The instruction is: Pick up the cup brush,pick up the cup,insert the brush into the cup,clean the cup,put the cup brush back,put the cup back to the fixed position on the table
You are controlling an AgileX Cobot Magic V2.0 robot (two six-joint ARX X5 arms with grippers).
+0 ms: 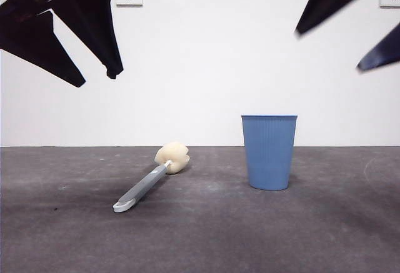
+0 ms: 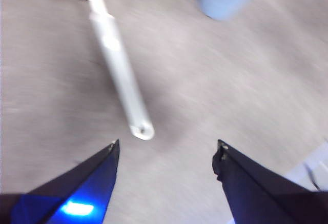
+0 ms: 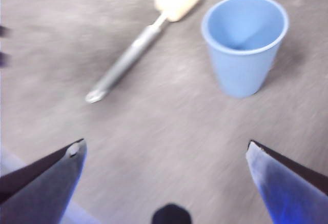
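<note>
Both grippers, left (image 2: 166, 149) and right (image 3: 166, 152), hang wide open, empty, above the dark grey table (image 1: 325, 235); grey-handled yellow-sponge cup brush (image 1: 150, 182) flat mid-table, ribbed blue plastic cup (image 1: 269, 152) upright beside it, apart, ready for pickup.

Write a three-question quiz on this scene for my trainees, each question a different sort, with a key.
1. True or false: the cup lies on its side on the table.
2. What touches the cup brush? A) the left gripper B) the right gripper C) only the table
3. Fill in: both grippers hang above the table with jaws ____.

Key
1. False: it stands upright, mouth up.
2. C: the brush lies flat beside the cup, apart from it, and both grippers are clear of it.
3. Open, and holding nothing.
</note>
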